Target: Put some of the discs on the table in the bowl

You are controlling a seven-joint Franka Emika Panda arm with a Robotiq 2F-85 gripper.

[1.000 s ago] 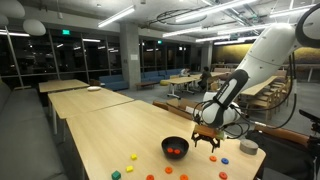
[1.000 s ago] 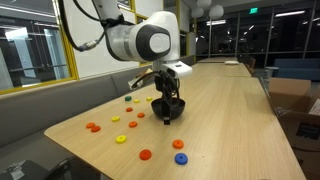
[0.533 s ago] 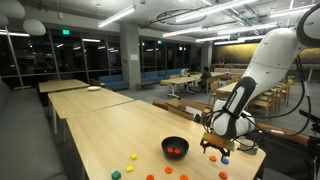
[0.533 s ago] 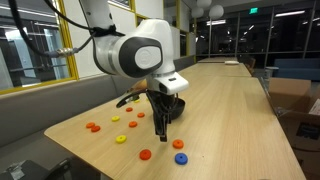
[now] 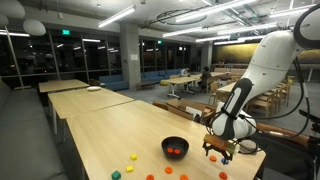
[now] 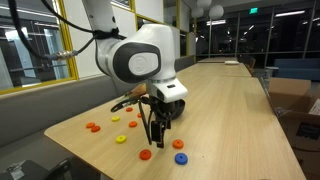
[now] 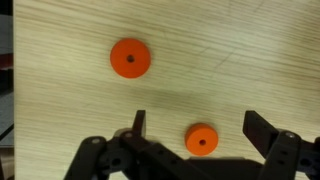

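My gripper (image 7: 200, 128) is open and hangs low over the pale wooden table (image 5: 100, 130), its fingers (image 7: 262, 130) standing either side of a small orange disc (image 7: 201, 140) without touching it. A second orange disc (image 7: 130, 58) lies further off in the wrist view. In an exterior view the gripper (image 6: 156, 140) hovers just above an orange disc (image 6: 145, 155), with a blue disc (image 6: 180, 158) and another orange one (image 6: 179, 144) beside it. The black bowl (image 5: 175, 148) holds something orange and sits just beside the gripper (image 5: 220, 150).
More discs are scattered on the table: yellow (image 6: 121, 139) and orange (image 6: 93, 127) ones, plus several near the front edge (image 5: 133, 157). Similar wooden tables (image 5: 70, 88) stand further back. The table edge runs close to the gripper.
The gripper has moved away from the bowl towards the scattered discs and come down lower over them. Its jaws have stayed open.
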